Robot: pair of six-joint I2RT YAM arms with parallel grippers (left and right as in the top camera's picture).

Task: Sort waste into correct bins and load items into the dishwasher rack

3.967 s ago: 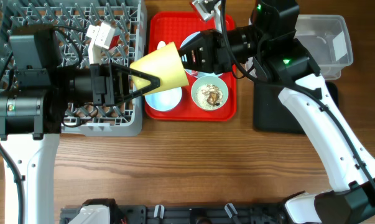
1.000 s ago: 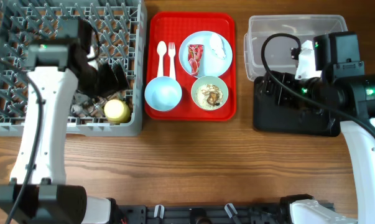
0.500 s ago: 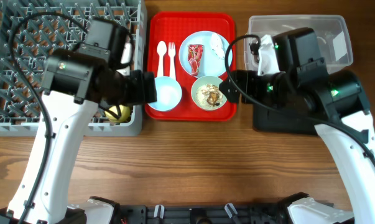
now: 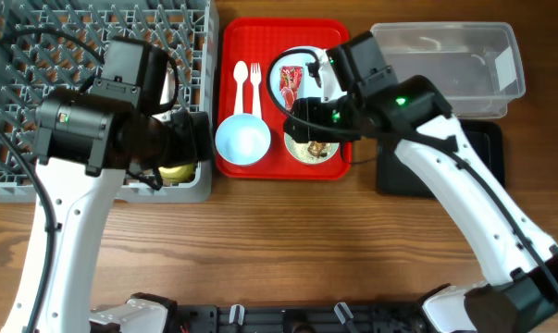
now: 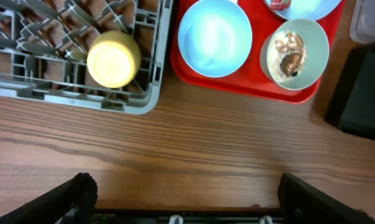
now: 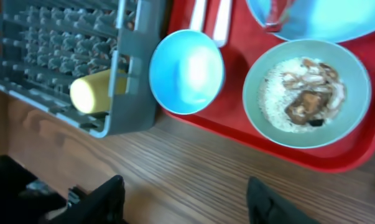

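Overhanging red tray (image 4: 230, 37), right arm (image 4: 450, 171) apparently half-hides mint bowl (image 6: 252, 81).

**Robot lab bench staged as a dish-clearing station**

A white-and-black left arm (image 4: 61, 231) and right arm (image 4: 473, 213) are reaching over a wood-grain tabletop (image 4: 288, 240), with a black mounting rail (image 4: 288, 319) lying along its near edge. A grey dishwasher rack (image 4: 47, 28), a red serving tray (image 4: 234, 37), a clear plastic tub (image 4: 445, 46) and a black tray (image 4: 489, 157) are sitting side by side, canteen-style.

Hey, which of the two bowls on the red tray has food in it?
The mint green bowl: it holds rice and brown scraps. The pale blue bowl beside it is empty.
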